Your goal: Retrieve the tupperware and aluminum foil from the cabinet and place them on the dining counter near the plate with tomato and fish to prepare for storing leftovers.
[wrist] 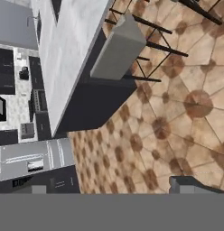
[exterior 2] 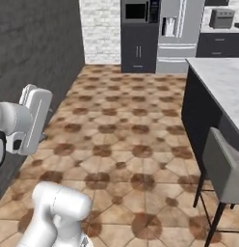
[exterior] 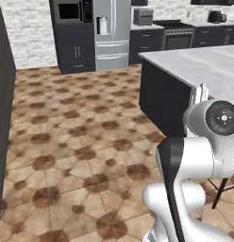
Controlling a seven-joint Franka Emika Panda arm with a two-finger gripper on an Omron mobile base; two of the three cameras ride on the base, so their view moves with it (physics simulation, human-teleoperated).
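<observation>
Fingers [wrist: 190,186] spread wide, gripping nothing, over a tiled kitchen floor.

In the hand view, which is rolled sideways, a dark fingertip rises at the lower right with only brown patterned tile floor [wrist: 177,113] beyond it, and nothing sits between the tips. Past the floor stands a grey upholstered chair on thin black legs [wrist: 118,47], drawn up against the long white grey-veined marble dining counter [wrist: 68,49] on its black base. In the base views that counter lies ahead and to the right of the white robot arm [exterior: 199,156], with the chair just beside its near edge. A tall stainless steel fridge [exterior: 109,33] stands against the far white brick wall.
</observation>
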